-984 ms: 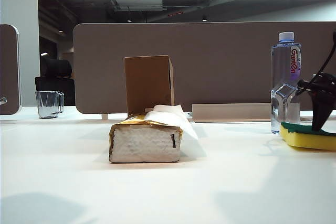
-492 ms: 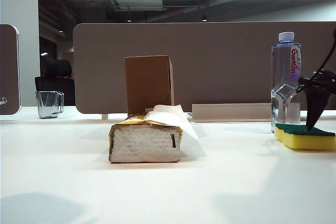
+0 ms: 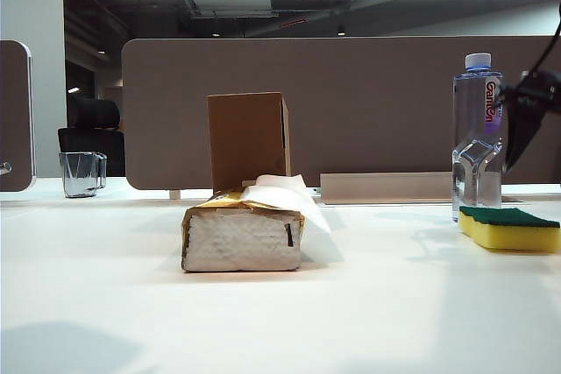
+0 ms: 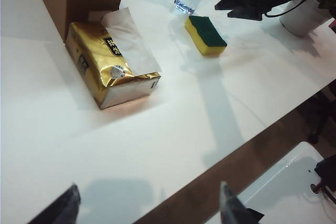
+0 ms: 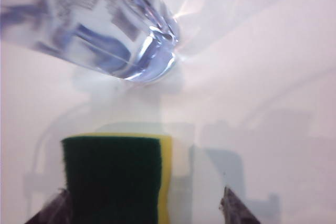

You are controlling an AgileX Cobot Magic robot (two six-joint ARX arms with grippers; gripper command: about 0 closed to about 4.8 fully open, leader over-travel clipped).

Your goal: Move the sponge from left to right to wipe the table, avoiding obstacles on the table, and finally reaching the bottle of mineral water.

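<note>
The left hand (image 4: pixel 149 205) hangs open over the bench's (image 3: pixel 368 304) near left. At far right the sponge (image 3: pixel 509 228), yellow foam under a dark green top, lies flat just beside the bottle of mineral water (image 3: pixel 477 133). The right hand (image 3: pixel 519 129), gripping it a second ago, has spread open and risen above it.

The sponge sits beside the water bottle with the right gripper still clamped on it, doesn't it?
Not clamped. The exterior view shows the right gripper open, lifted clear above the sponge. The sponge does lie on the table beside the water bottle.
</note>
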